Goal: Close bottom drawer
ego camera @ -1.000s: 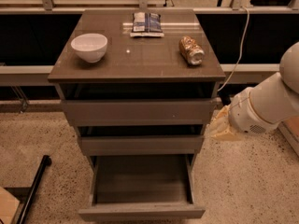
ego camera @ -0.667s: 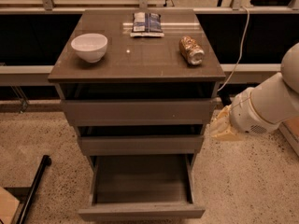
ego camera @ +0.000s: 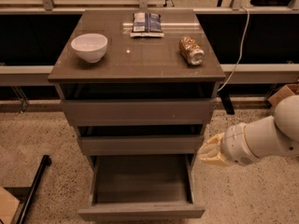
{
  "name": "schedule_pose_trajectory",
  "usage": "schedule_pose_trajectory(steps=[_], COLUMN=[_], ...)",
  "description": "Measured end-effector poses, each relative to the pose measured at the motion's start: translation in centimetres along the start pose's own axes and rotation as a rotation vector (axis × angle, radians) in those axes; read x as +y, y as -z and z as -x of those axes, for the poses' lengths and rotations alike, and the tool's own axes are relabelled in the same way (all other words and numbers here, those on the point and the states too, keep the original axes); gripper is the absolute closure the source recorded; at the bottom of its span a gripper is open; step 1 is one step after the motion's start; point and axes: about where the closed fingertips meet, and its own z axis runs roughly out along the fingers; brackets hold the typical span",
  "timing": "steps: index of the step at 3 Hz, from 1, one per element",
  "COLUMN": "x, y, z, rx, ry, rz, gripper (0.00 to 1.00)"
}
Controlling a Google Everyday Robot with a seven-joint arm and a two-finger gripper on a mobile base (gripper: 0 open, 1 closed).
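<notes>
One hand (ego camera: 208,153) lower, right of bottom drawer (ego camera: 141,212) | drawer still open

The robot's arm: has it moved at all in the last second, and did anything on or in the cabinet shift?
The gripper has sunk lower along the cabinet's right side, closer to the level of the open bottom drawer. It has taken hold of nothing. The bottom drawer is still pulled out, and the bowl, packet and can on top lie where they were.
</notes>
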Motion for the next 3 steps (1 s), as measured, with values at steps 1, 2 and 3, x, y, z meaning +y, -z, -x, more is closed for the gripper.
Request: schedule_pose_trajectory(steps=[1, 2, 3], x=[0.7, 0.7, 0.5], y=[-6.7, -6.7, -9.9], z=[-4.6, -4.6, -5.7], rx=[-0.137, -0.138, -0.190], ry=[0.009, 0.009, 0.004], rz=[0.030, 0.030, 0.048], gripper=[1.00, 1.00, 1.00])
